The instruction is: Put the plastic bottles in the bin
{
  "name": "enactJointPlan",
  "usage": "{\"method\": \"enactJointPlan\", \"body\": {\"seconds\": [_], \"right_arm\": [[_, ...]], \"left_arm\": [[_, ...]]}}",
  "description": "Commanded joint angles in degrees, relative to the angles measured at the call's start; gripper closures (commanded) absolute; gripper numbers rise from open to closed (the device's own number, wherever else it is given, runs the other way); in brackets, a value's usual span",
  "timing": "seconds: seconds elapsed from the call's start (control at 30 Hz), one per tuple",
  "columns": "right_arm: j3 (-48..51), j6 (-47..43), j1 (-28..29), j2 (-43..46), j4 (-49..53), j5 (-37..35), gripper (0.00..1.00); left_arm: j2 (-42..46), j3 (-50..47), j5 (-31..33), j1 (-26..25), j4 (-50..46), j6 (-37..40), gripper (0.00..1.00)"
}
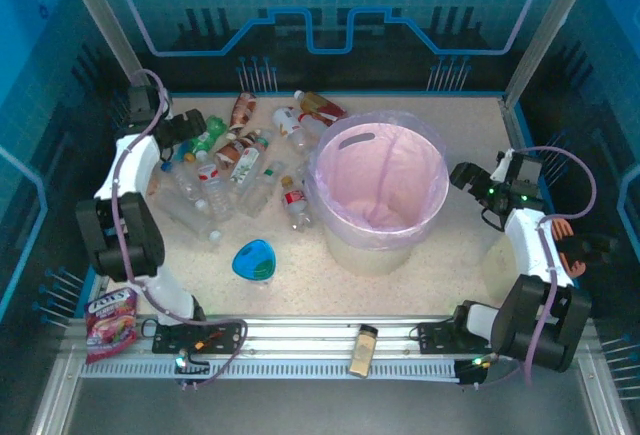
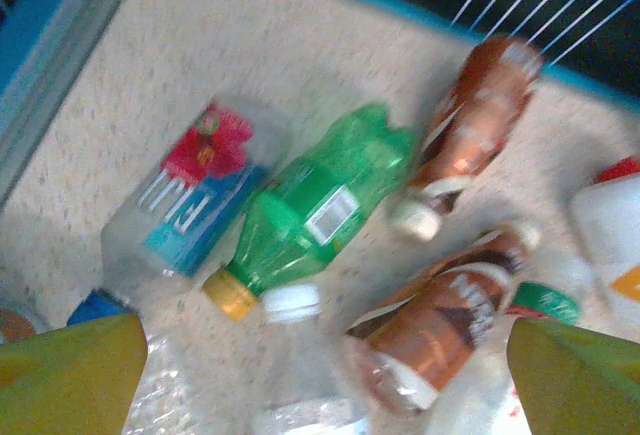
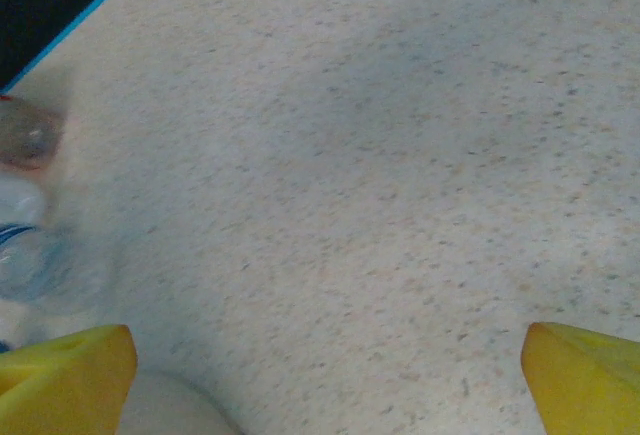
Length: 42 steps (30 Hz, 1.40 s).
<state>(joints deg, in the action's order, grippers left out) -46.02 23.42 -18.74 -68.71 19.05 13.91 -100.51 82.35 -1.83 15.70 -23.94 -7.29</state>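
**Colour rundown, bottle pile and all**

Got a translucent pinkish-white bin (image 1: 370,250) on a speckled beige table (image 3: 350,155). Spotted a green bottle (image 2: 325,195) with an orange-yellow cap and a white label patch. Next, a clear bottle (image 2: 190,200) wearing a red flower over blue print, plus a blue cap. Then a brown-and-white labelled bottle (image 2: 480,105) with a white cap, and a second brown-labelled bottle (image 2: 445,320). Also a bright blue teardrop dish (image 1: 254,260), a pink-purple snack bag (image 1: 108,320), and yellow fingertips (image 3: 65,375) on the right gripper (image 3: 330,380).
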Motion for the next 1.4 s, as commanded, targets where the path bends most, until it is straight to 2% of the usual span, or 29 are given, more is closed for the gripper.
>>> {"method": "enactJointPlan", "body": {"seconds": [0.0, 0.13, 0.33, 0.5, 0.73, 1.1, 1.37], "right_arm": [[-3.2, -2.7, -1.3, 2.4, 7.7, 7.7, 0.00], [-4.0, -3.4, -1.7, 3.1, 10.2, 10.1, 0.00], [-7.8, -3.9, -2.0, 4.4, 13.7, 10.0, 0.00], [-11.9, -3.5, -3.4, 7.4, 17.1, 10.3, 0.00], [-17.9, -2.3, -4.6, 10.2, 21.4, 15.1, 0.00], [-20.3, -2.3, -4.7, 11.5, 24.4, 16.0, 0.00], [-22.5, -3.3, -4.7, 12.0, 26.2, 16.1, 0.00]], "left_arm": [[-4.7, 6.5, 0.7, 2.5, -9.5, 2.5, 0.09], [-12.0, 14.3, 1.3, 5.1, -13.8, 5.4, 0.10], [-19.1, 21.1, 0.4, 5.6, -16.7, 8.0, 0.10], [-23.1, 23.3, -2.1, 5.6, -18.3, 10.1, 0.13], [-29.0, 28.9, -0.8, 5.6, -19.7, 12.7, 0.19], [-38.4, 38.9, -1.5, 4.5, -22.7, 13.1, 0.24], [-39.2, 38.9, 0.5, 3.2, -21.9, 12.4, 0.42]]}}
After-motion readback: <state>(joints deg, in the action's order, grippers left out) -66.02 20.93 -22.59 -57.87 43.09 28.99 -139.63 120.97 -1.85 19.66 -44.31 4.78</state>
